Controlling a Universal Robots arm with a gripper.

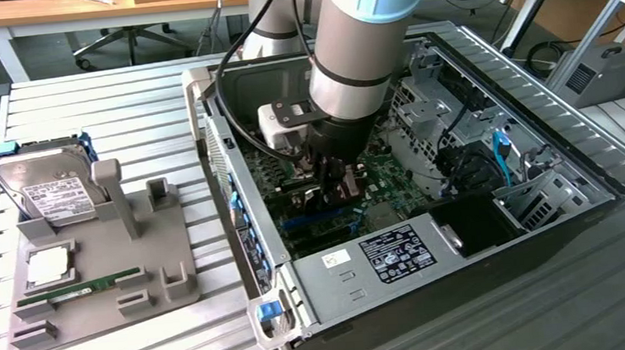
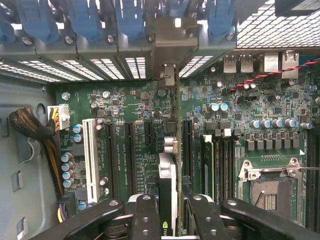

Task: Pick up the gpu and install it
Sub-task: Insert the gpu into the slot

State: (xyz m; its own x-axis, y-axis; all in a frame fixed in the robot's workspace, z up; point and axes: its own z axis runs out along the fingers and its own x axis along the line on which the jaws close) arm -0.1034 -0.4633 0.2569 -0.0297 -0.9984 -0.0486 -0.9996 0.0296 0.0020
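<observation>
In the wrist view the gpu (image 2: 168, 175) shows edge-on, a dark card standing upright over the green motherboard (image 2: 125, 110), in line with the long black expansion slots. Its silver bracket end (image 2: 168, 75) reaches the case's rear slot openings. My gripper (image 2: 172, 207) is shut on the card, one black finger (image 2: 145, 212) on each side. In the exterior view my gripper (image 1: 334, 186) is lowered inside the open computer case (image 1: 537, 147), just above the board.
A grey holder tray (image 1: 106, 269) at the exterior view's left carries a hard drive (image 1: 48, 185), a processor chip (image 1: 46, 264) and a green memory stick (image 1: 79, 289). Inside the case are a white slot (image 2: 91, 160), a braided cable bundle (image 2: 30, 127) and blue slot latches (image 2: 85, 20).
</observation>
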